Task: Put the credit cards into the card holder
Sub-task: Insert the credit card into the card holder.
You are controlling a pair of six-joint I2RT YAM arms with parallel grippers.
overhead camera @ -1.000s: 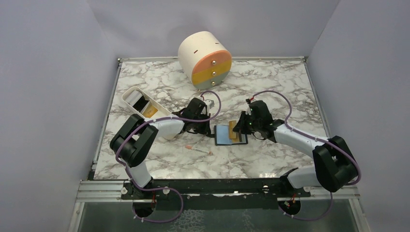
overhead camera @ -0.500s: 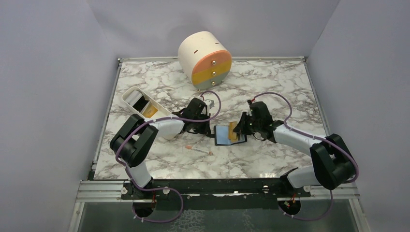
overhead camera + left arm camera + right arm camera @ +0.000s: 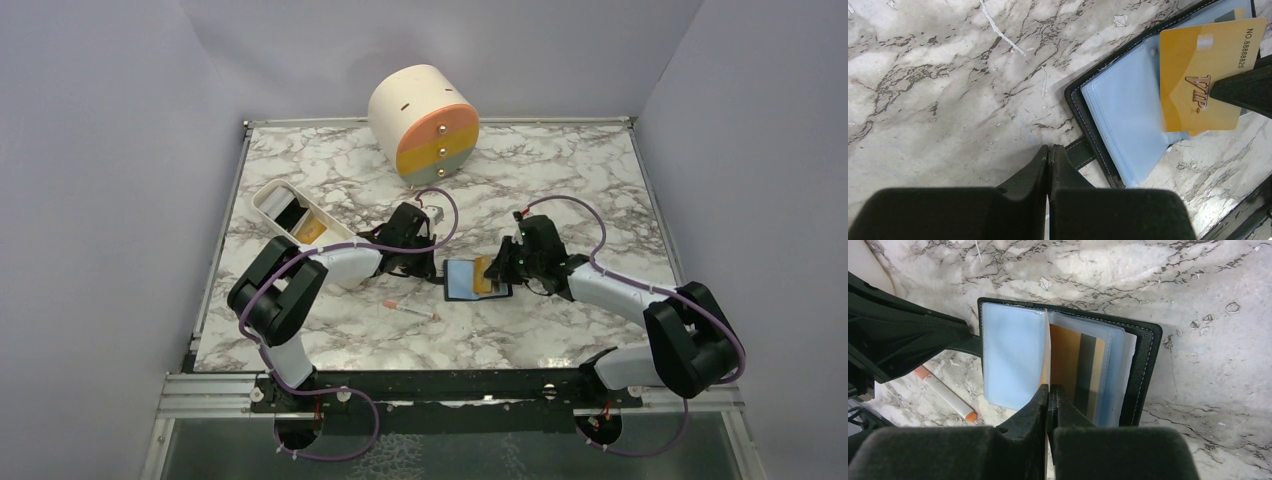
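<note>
Open card holder [image 3: 1123,115] lies flat on marble bench [image 3: 560,170] between both arms, clear sleeves up. Closed right gripper [image 3: 1049,387] clamps orange credit card [image 3: 1198,65], held on edge over middle of holder. Inside right-hand sleeve: second orange card [image 3: 1083,370] with dark stripe. Closed left gripper [image 3: 1050,148] has tips against holder's strap; cannot tell whether strap is pinched. Thin white-and-pink stick [image 3: 410,311] lies near holder's left side. Oblong white tray [image 3: 268,196] sits well apart, far left.
</note>
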